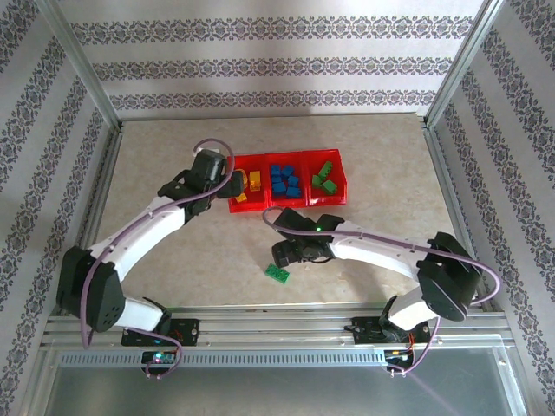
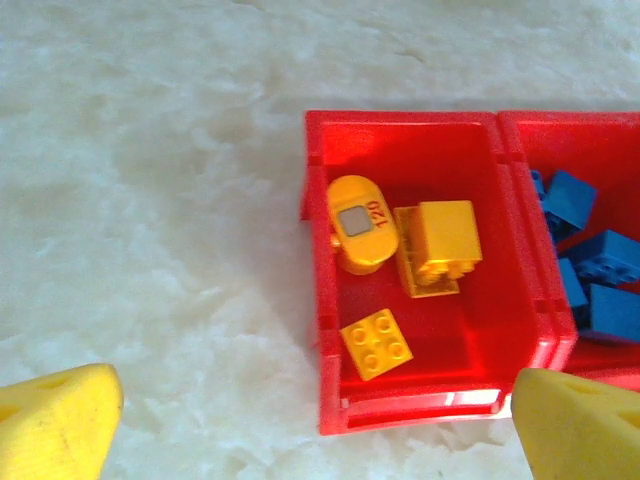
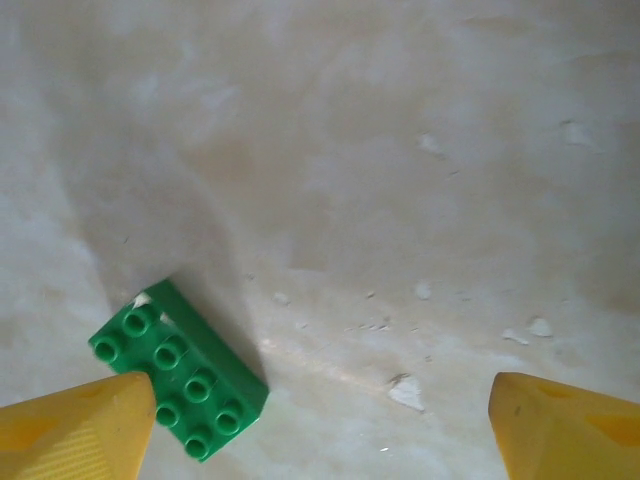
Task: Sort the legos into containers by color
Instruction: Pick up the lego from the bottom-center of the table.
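A row of three bright red opaque plastic bins is set side by side on the pale, blotchy, stone-like worktop. Smooth hard yellow pieces are kept in the left bin: a rounded one with a grey square on top, a chunky block and a flat square one with four bumps. Blue bricks are piled in the middle bin and green bricks in the right one.

One flat green plastic brick is left by itself on the bare worktop, well apart from the bins and nearer the arms. Its bumps are turned up, in two rows of four. In the right wrist view its long side is slanted from upper left to lower right.

The right arm's yellow fingers are spread wide just above that brick. One end of the brick is right beside one finger, but nothing is gripped. The left arm's yellow fingers are spread wide too, at the near wall of the left bin, and nothing is held. A purple cable is looped over the left arm.
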